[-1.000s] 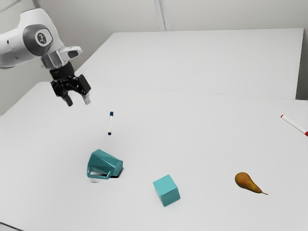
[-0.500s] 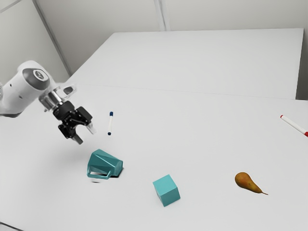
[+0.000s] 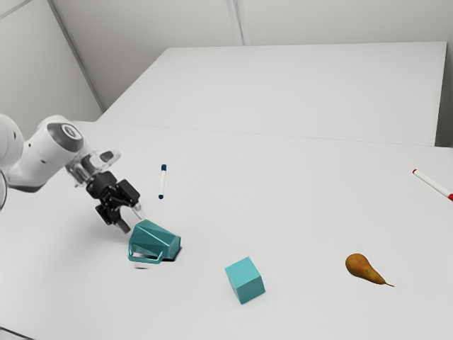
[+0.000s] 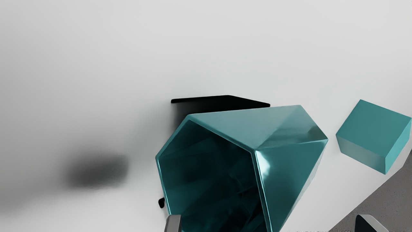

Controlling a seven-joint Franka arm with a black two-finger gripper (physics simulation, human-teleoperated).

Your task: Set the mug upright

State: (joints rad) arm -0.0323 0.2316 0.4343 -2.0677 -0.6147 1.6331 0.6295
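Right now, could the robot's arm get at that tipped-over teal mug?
Probably yes: the jaws stand apart near the open end of the teal mug, and the teal cube, beyond the mug's base, seems out of the way.

A glossy teal mug with flat, angular facets lies on its side on the white surface, in the lower left of the exterior view. Its wide, many-sided mouth opens toward that view's left, dark inside; the narrower base points right. The angular loop handle juts toward the view's bottom edge.
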